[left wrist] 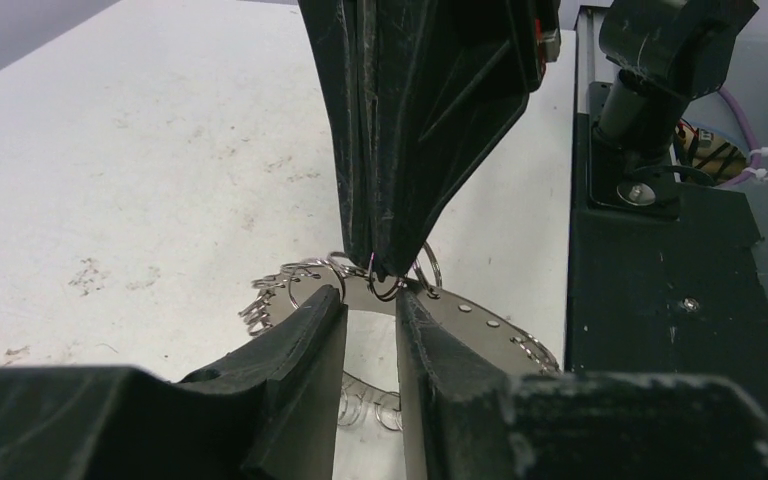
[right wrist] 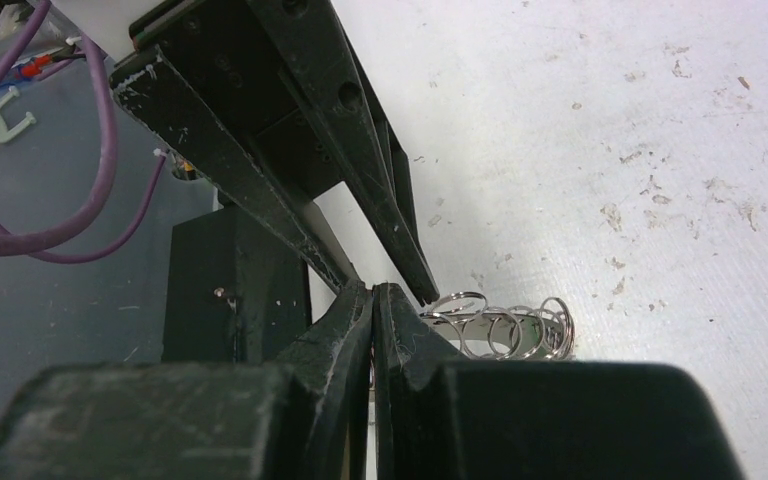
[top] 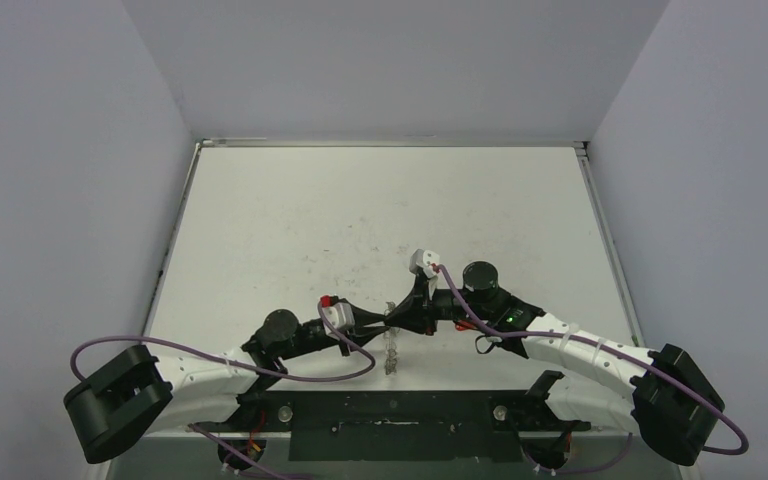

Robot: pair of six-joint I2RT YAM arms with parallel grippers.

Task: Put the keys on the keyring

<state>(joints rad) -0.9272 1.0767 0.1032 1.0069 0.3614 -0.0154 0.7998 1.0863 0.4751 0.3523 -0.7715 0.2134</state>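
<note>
The keyring [top: 392, 352] stands on edge off the table where both arms meet. My left gripper [left wrist: 370, 300] is slightly open at it, and its flat silver band [left wrist: 480, 315] and wire loops fan out past the fingertips. My right gripper [left wrist: 382, 268] reaches in nearly level from the right, shut, with a small wire loop [left wrist: 386, 290] hanging from its tips at the ring's far rim. In the right wrist view that gripper [right wrist: 373, 290] shows nothing red between its pads, and no red-tagged key. The green-tagged key is out of view. Loops [right wrist: 505, 335] show beside the left fingers [right wrist: 400, 240].
The white table [top: 360, 220] is scuffed and walled on three sides. A black base plate [top: 400, 425] runs along the near edge under both arms. Purple cables [top: 290, 365] loop beside each arm.
</note>
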